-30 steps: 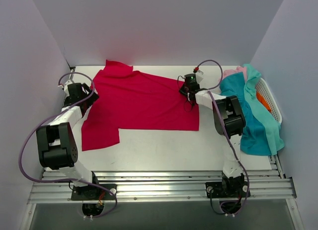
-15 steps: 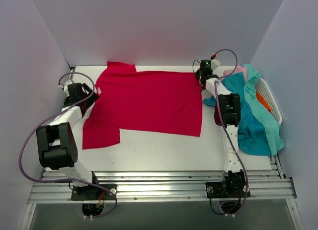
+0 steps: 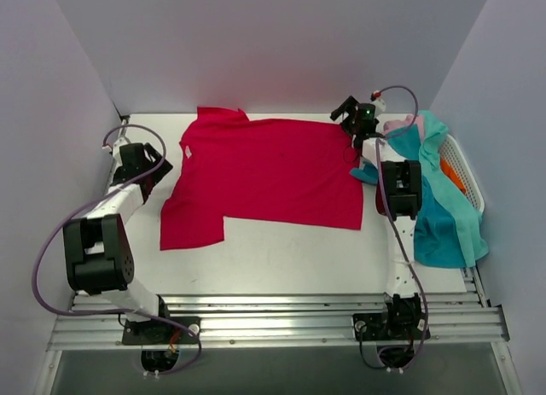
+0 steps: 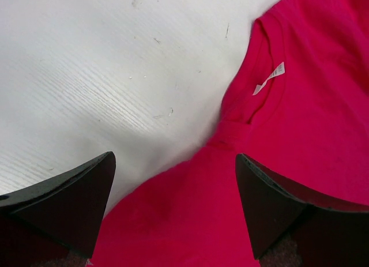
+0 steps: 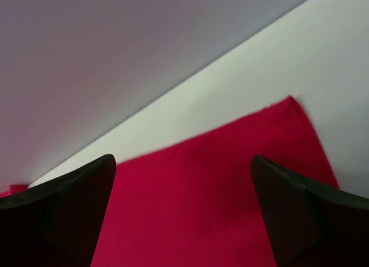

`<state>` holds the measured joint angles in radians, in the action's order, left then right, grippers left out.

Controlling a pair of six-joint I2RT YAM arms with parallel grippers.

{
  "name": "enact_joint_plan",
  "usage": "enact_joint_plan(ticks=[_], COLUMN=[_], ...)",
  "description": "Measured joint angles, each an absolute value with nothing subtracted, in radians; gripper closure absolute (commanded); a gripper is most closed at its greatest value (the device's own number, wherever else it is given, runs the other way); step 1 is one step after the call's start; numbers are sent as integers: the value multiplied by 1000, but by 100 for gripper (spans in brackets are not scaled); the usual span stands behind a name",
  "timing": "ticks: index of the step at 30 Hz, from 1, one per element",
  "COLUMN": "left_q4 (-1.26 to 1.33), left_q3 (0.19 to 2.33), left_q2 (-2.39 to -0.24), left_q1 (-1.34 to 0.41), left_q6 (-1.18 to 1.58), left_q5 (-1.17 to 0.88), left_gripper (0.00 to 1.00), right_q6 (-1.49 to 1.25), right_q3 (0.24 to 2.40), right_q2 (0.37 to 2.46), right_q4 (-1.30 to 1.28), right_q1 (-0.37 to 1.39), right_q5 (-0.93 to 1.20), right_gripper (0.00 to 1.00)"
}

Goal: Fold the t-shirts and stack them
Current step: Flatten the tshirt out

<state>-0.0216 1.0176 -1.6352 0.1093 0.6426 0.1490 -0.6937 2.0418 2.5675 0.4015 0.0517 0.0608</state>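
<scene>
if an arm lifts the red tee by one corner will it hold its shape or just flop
Probably flops: the red tee lies flat, following the table, and bunches at its collar. Likely light, being thin cloth. Pushed, it would probably wrinkle rather than slide whole.

Bright, even light falls from above, leaving the smooth white desk [image 3: 281, 250] pale and free of hard glare, with only faint, soft shadows beside the arms. The plain grey back wall [image 3: 273, 45] takes a pink tint above the crimson red cotton t-shirt [image 3: 264, 173]. In the left wrist view the desk's scratches are sharp, while the dark left claw [image 4: 174, 160] is blurred. The right claw [image 5: 183, 160] is equally soft-edged.
</scene>
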Motion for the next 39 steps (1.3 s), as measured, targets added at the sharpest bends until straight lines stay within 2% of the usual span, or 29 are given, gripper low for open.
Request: enact_joint_plan(ticks=[5,9,13,17,20,23,27,34,36,37,39], left_q4=[-30,-65,-79,-135,-169,-179,-176,-91,-58,-40,2], left_q3=[960,934,862,746,680,613,569,628,674,695,728], left_q2=[-1497,-1353,-1239,-1162,-1153,-1151,-1176,-1421,-1489,-1519,-1573], left_q1=[71,1,-125,-243,-255,-260,-295,-316,-319,-319,-319], left_q6=[652,681,706,729,753,785,821,836,834,831,828], left_q5=[209,273,336,385,396,394,385,360,359,353,339], left_gripper=[6,6,6,6,6,5,2,1,14,28,46], right_q6=[-668,-653,-651,-722,-807,-871,-915,-928,-927,-927,-926], right_q3=[1718,1457,1162,922,721,599,585,595,602,606,610], right_q2=[2293,1952,1542,1272,1181,1174,1151,1060,1068,1072,1078], right_q4=[398,404,399,375,324,191,96,84,77,74,70], right_q1=[93,178,392,616,641,667,699,715,715,715,715], right_q5=[6,-131,-295,-364,-411,-467,-508,-552,-560,-562,-564], right_gripper=[0,0,0,0,0,0,0,0,0,0,0])
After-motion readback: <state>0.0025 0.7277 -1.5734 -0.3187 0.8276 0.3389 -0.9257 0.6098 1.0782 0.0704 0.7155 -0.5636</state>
